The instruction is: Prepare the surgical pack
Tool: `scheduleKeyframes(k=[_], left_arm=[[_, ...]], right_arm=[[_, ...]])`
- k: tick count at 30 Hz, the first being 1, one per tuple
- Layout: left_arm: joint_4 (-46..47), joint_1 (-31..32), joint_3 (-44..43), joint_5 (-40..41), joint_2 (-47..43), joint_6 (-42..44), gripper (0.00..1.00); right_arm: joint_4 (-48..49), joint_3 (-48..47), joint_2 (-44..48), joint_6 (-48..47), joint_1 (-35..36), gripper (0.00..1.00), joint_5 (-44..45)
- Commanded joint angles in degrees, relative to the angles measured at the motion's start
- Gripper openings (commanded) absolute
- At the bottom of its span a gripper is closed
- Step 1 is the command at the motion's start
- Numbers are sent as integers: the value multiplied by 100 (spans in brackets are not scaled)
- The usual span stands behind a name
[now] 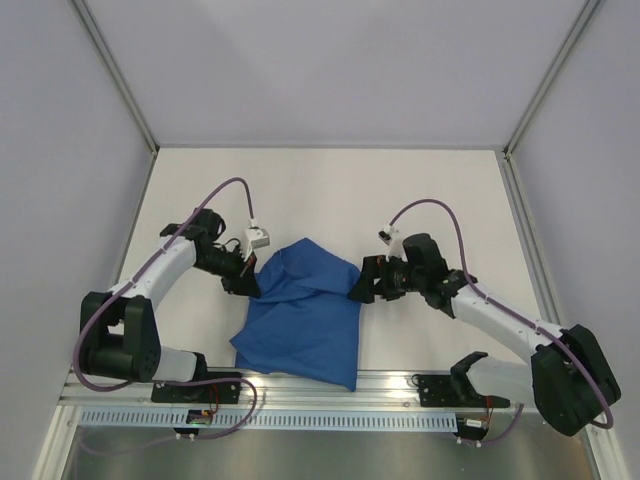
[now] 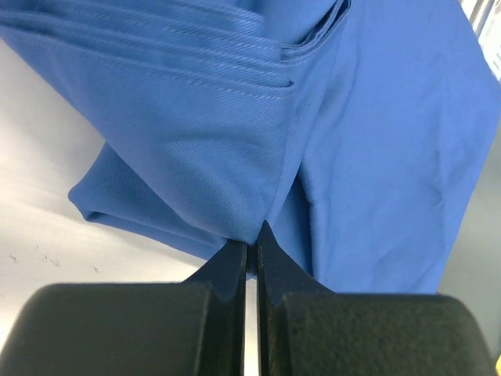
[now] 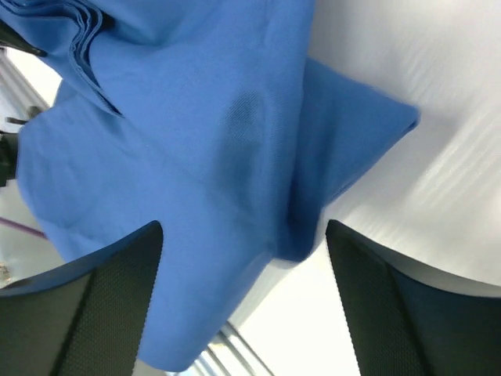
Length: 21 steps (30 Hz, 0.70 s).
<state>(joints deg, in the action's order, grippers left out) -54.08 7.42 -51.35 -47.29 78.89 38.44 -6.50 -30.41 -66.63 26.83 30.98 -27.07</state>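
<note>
The surgical pack (image 1: 305,315) is a creased royal-blue fabric bundle lying mid-table, its near edge reaching the front rail. My left gripper (image 1: 250,284) is at the bundle's upper left edge. In the left wrist view its tips (image 2: 252,235) are shut on a fold of the blue fabric (image 2: 235,141), which bunches into stacked layers above. My right gripper (image 1: 362,284) is at the bundle's right edge and stands open. In the right wrist view a loose corner of the fabric (image 3: 196,157) hangs between the wide-apart fingers (image 3: 117,282), touching neither.
A metal rail (image 1: 420,378) runs along the table's near edge, under the arm bases. Pale walls and metal frame posts (image 1: 115,75) enclose the white table (image 1: 330,190) on three sides. Cables loop above both wrists.
</note>
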Motion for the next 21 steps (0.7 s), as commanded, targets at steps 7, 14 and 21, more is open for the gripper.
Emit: scheduleKeyframes(k=[7,14,21], left_arm=[[-304,-30,284,431,135,964,0],[-190,-21,257,808,-93,903,0],[-146,-21,161,809,3,841,0]], right_arm=[[-1020,-2124,-867,-943,-585,100,536],[-1660,-4629,-3685,-917,-576,88,-299],[-3102,-6284,-5596,-1039,-120,77,-914]])
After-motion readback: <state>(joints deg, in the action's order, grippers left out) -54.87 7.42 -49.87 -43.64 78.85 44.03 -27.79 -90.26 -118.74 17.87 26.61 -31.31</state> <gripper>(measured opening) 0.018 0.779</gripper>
